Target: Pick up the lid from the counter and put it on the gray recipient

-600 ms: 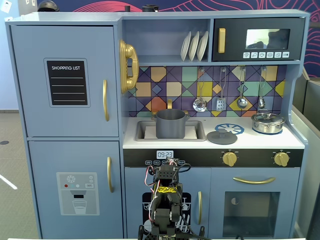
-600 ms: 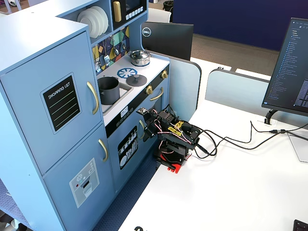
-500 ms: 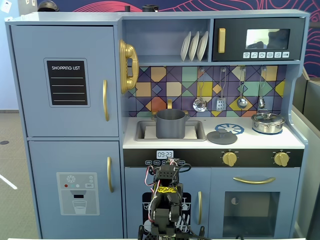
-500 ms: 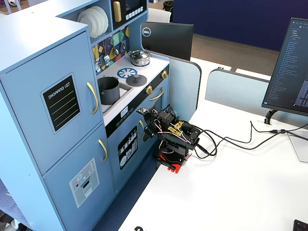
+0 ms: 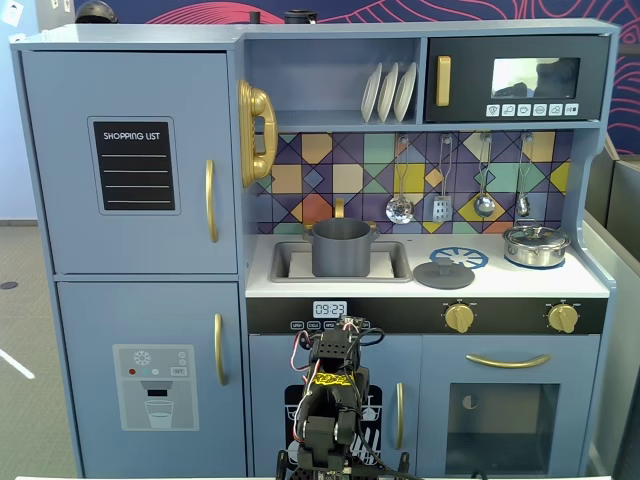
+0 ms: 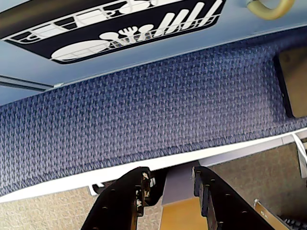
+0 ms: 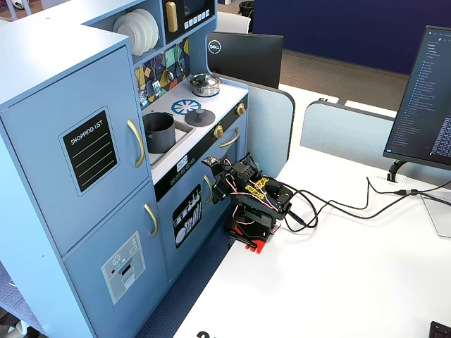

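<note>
Low at centre bottom of the frame, the claw (image 6: 168, 189) hangs apart and empty, not yet raised toward the lid (image 5: 444, 273) lying right of the pot (image 5: 341, 248) on the surface (image 5: 590, 285)

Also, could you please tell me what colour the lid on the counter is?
The lid is matte dark gray, clearest in a fixed view.

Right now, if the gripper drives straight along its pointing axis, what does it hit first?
Probably the blue carpet at the foot of the toy kitchen's dishwasher door; the open gripper holds nothing, and the wrist view shows nothing nearer. Depth is unclear.
</note>
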`<state>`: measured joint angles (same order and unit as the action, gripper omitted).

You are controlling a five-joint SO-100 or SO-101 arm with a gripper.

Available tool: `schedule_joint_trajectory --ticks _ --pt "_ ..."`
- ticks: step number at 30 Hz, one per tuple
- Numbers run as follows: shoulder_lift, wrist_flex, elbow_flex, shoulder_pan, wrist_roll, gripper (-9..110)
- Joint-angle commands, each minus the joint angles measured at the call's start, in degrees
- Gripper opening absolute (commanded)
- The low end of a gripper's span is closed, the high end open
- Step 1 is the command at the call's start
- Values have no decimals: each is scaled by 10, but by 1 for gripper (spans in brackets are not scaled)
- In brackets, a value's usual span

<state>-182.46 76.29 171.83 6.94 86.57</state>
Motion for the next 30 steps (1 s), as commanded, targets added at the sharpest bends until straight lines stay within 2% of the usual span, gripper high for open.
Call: schedule_joint_trajectory --ticks 1,10,16,22,26,30 --pt "30 -23 -48 9 -13 0" --pt "135 -166 -272 71 101 0" --pt "189 -312 -345 185 117 0" --pt "225 -459 -356 253 105 1" --pt "270 -548 -356 276 78 6" --pt "320 -666 -342 294 60 17"
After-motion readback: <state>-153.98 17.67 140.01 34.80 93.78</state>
